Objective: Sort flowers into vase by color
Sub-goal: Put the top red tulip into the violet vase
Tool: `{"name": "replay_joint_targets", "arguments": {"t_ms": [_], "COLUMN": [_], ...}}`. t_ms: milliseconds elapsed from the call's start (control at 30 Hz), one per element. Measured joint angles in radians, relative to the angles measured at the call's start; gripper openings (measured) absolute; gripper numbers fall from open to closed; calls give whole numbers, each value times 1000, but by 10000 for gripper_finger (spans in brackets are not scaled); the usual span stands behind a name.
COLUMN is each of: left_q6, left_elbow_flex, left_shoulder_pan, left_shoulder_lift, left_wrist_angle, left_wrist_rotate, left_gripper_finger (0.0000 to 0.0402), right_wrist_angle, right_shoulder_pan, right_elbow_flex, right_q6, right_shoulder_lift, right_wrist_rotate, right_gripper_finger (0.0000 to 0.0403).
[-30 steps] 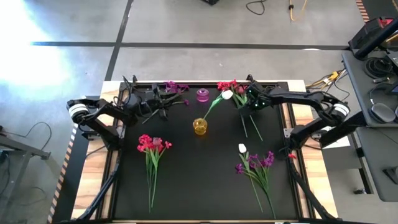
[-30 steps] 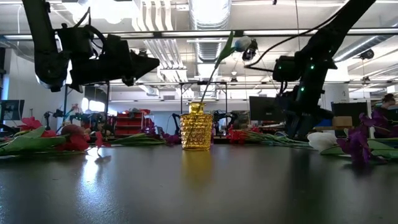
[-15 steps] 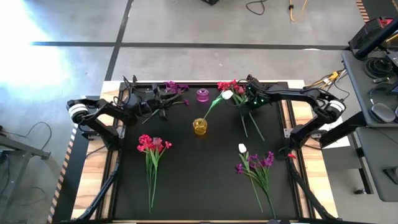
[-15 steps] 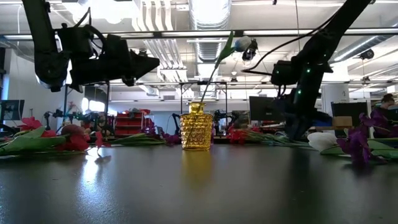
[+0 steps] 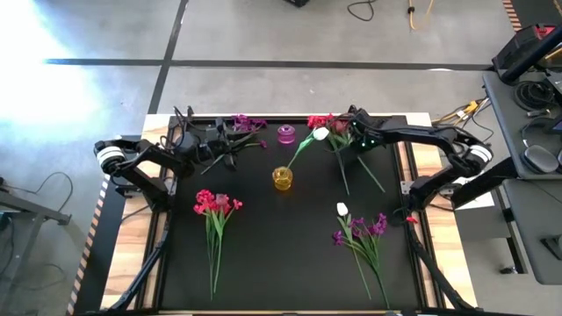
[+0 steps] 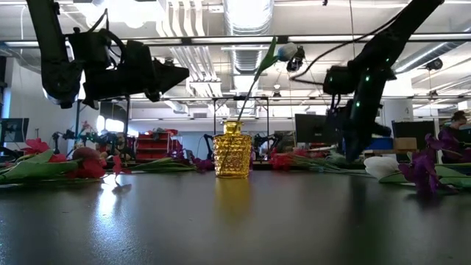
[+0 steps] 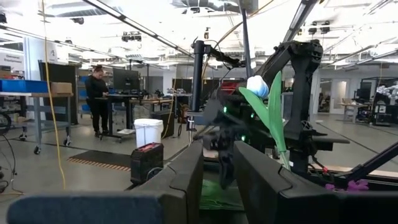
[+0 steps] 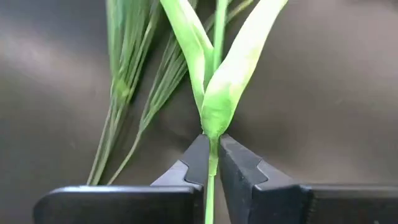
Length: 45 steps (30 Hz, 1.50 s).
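The right end effector [image 5: 344, 139] is positioned at the far side of the table [image 5: 281, 254], over a cluster of red-pink flowers [image 5: 323, 122]. In the right wrist view its fingers [image 8: 239, 169] are closed on a single green stem [image 8: 213, 155], gripped just below the point where two pale green leaves [image 8: 233, 78] spread from it. More stems lie flat on the dark surface just beside the gripped one.

Near this end effector, toward the table centre, a yellow vase [image 5: 282, 178] stands upright and holds one white tulip [image 5: 321, 133] whose stem leans toward the end effector. A small purple vase [image 5: 286, 134] stands between the two end effectors, at the far edge.

The left end effector [image 5: 226, 147] is held above the table, beside a spray of purple flowers [image 5: 245, 123]. Its fingers [image 7: 186, 180] are seen parted, with nothing between them.

On the near side, well apart from both end effectors, a second red-pink bunch [image 5: 215, 205] lies under the left arm, and a white tulip [image 5: 342, 209] and a purple spray [image 5: 364, 230] lie under the right arm.
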Motion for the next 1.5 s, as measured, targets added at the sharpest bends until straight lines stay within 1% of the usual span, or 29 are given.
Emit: {"name": "replay_joint_targets", "arguments": {"t_ms": [67, 167, 267, 333, 400, 500, 567, 667, 733, 900, 1000, 1267, 1500], "left_q6": [0, 0, 0, 1, 1, 5, 5, 5, 5, 5, 6, 7, 12], "left_elbow_flex": [0, 0, 0, 0, 0, 0, 0, 0, 3, 3, 3, 3, 3], "left_shoulder_pan": [2, 2, 4, 5, 6, 7, 7, 8, 10, 12, 13, 14, 14], "left_shoulder_lift": [0, 0, 0, 0, 0, 0, 0, 0, 0, 0, 0, 0, 0], "left_wrist_angle": [0, -4, -8, -9, -9, -9, -9, -7, -7, -6, -6, -6, -8], "left_wrist_rotate": [0, 0, 0, 0, 0, 0, 0, -3, -5, -8, -8, -8, -8], "left_gripper_finger": [75, 75, 75, 75, 75, 75, 75, 75, 75, 75, 75, 75, 75], "right_wrist_angle": [36, 126, 230, 351, 523, 816, 1004, 1210, 1305, 1397, 1422, 1438, 1427], "right_shoulder_pan": [1, 2, 2, 2, 2, 2, 2, 3, 13, 62, 96, 157, 200], "right_elbow_flex": [-1, -19, -53, -92, -133, -186, -208, -212, -197, -113, -43, 147, 265], "right_q6": [-3, 5, 18, 41, 54, 58, 61, 68, 78, 81, 58, -22, -61], "right_shoulder_lift": [-52, -141, -218, -255, -275, -273, -249, -188, -133, 20, 96, 186, 283], "right_wrist_rotate": [45, 52, 87, 110, 112, 111, 99, 80, 61, 55, 39, 37, 36], "right_gripper_finger": [13, 10, 9, 9, 9, 9, 9, 9, 9, 9, 9, 9, 9]}}
